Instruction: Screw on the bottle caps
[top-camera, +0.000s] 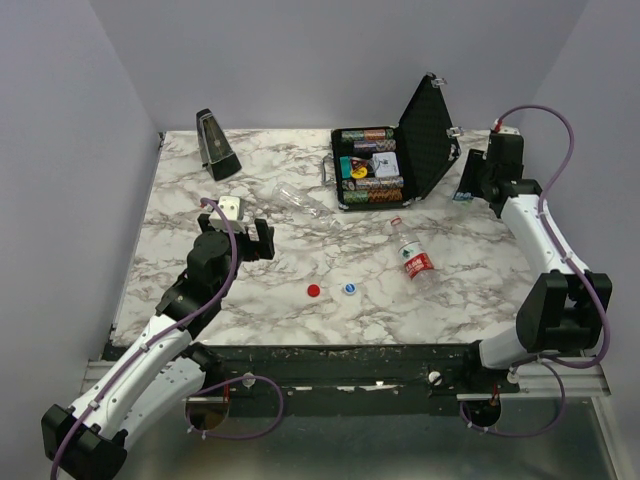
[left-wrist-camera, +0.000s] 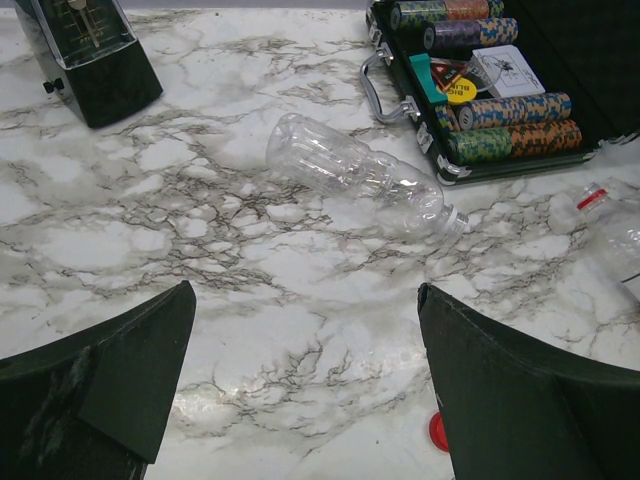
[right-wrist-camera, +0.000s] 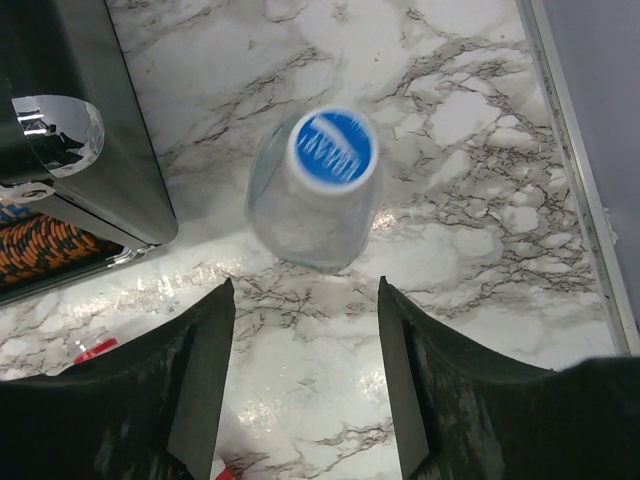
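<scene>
A plain red cap and a blue-and-white cap lie loose on the marble near the front middle. A clear bottle lies on its side with an open mouth; it also shows in the top view. A red-labelled bottle lies right of the caps. A third bottle stands upright at the back right with a blue-and-white cap on it. My left gripper is open and empty, with the red cap by its right finger. My right gripper is open just above and short of the upright bottle.
An open black case of striped poker chips stands at the back middle, close to the upright bottle and my right gripper. A dark metronome stands at the back left. My left gripper hovers left of centre.
</scene>
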